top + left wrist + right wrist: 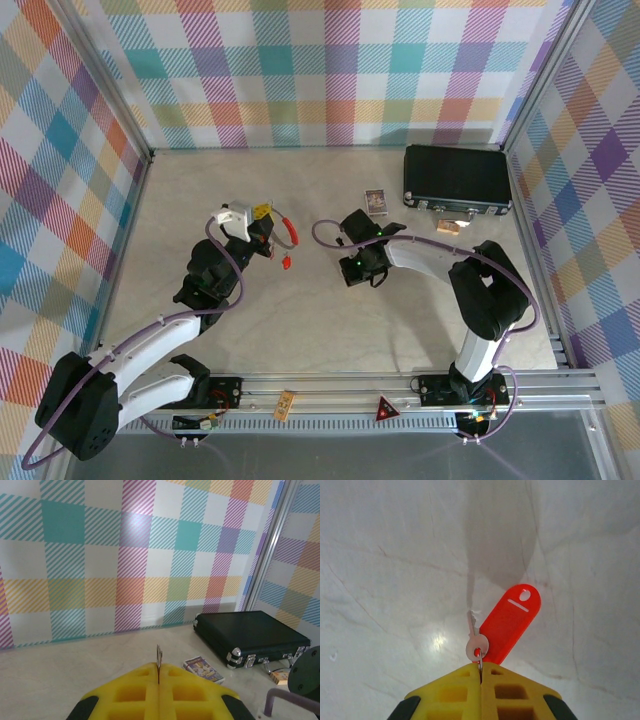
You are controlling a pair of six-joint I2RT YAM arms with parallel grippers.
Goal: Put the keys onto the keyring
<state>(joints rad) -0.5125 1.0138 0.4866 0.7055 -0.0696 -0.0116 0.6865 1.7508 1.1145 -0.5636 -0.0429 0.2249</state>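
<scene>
Keys (286, 262) are being represented in the overhead view by one small red tag hanging from the keyring. It is hanging just below the keyring (291, 231), a thin loop with red sections. The keyring is being held up at the tip of the left gripper (262, 214), probably so that it is being steadied for threading. The right arm (430, 255) is being bent inward toward it. A black case (457, 178) and a picture card (376, 200) are being seen close together at the back.

In the left wrist view, the yellow fingers (130, 695) are being pressed fully together on a thin metal sliver (159, 656), judged to be the keyring seen edge-on.

In the right wrist view, the right gripper (481, 667) is being clamped fully closed on the small metal loop (476, 644) of another red tag (510, 621). This tag is being held on the table, apparently so that it is being readied for carrying across to the keyring.
</scene>
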